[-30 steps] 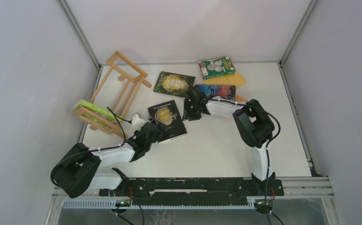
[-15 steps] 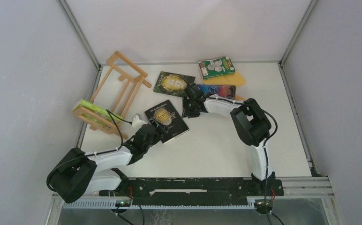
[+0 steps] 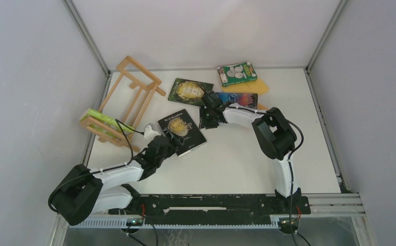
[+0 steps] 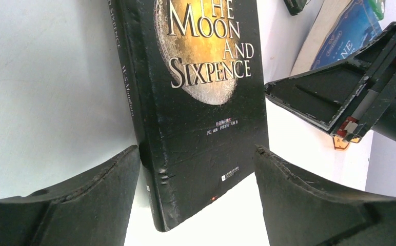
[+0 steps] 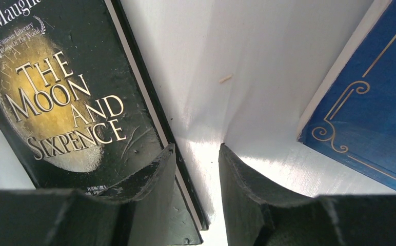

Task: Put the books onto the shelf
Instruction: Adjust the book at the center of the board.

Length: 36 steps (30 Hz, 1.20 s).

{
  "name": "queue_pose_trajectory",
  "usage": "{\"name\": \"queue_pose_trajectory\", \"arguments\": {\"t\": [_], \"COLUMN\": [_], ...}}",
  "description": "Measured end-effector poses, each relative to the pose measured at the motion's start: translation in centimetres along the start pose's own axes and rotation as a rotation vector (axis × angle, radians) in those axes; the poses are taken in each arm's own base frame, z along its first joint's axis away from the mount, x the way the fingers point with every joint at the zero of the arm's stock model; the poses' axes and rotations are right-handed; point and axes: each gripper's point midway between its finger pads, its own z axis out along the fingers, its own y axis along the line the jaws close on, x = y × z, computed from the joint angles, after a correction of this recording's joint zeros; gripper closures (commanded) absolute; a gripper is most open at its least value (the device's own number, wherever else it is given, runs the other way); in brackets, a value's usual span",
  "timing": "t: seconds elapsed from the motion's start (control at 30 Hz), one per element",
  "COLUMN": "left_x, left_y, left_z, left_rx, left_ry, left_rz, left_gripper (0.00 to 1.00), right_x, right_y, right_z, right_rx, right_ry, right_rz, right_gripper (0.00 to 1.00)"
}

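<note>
From above, the shelf lies askew at the counter's far left, the lime-green book at its near end; your left hand covers the near black book's corner; your right hand hides part of the blue book.
Left wrist: fingers apart, straddling that corner; contact unclear.
Right wrist: fingers apart over bare counter; a cut-off black cover sits left, and you can tell it is the near black book.
</note>
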Motion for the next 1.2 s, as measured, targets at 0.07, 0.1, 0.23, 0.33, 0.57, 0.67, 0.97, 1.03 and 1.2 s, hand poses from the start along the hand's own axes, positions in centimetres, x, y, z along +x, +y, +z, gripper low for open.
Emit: {"name": "queue_pose_trajectory", "arguments": {"t": [0.07, 0.1, 0.23, 0.33, 0.57, 0.67, 0.97, 1.03, 1.2], "left_x": [-0.2, -0.3, -0.8, -1.3, -2.7, -3.4, -4.5, -4.8, -5.4], "left_y": [-0.2, -0.3, -0.9, -1.5, -3.2, -4.3, -7.1, -7.8, -9.4], "left_z": [-0.1, -0.2, -0.3, -0.2, 0.0, 0.3, 1.6, 2.1, 3.0], "left_rx": [0.005, 0.009, 0.013, 0.017, 0.038, 0.05, 0.075, 0.082, 0.108], "left_ry": [-0.004, -0.006, -0.016, -0.026, -0.051, -0.065, -0.084, -0.088, -0.104], "left_rz": [0.002, 0.006, 0.02, 0.028, 0.031, 0.034, 0.043, 0.039, 0.025], "left_gripper": [0.17, 0.17, 0.17, 0.17, 0.17, 0.17, 0.17, 0.17, 0.17], "right_x": [0.0, 0.0, 0.0, -0.2, -0.4, -0.6, -1.2, -1.4, -1.6], "right_y": [0.0, 0.0, -0.1, -0.3, -0.8, -1.2, -2.6, -3.0, -3.8], "right_z": [0.0, 0.0, 0.0, 0.0, -0.1, -0.1, -0.4, -0.4, -0.6], "right_rx": [0.0, 0.0, 0.001, 0.003, 0.013, 0.023, 0.057, 0.065, 0.079], "right_ry": [0.0, 0.0, -0.001, -0.002, -0.006, -0.011, -0.018, -0.019, -0.017], "right_rz": [-0.004, -0.006, -0.008, -0.008, -0.009, -0.012, 0.002, 0.007, 0.013], "right_gripper": [0.55, 0.55, 0.55, 0.55, 0.55, 0.55, 0.55, 0.55, 0.55]}}
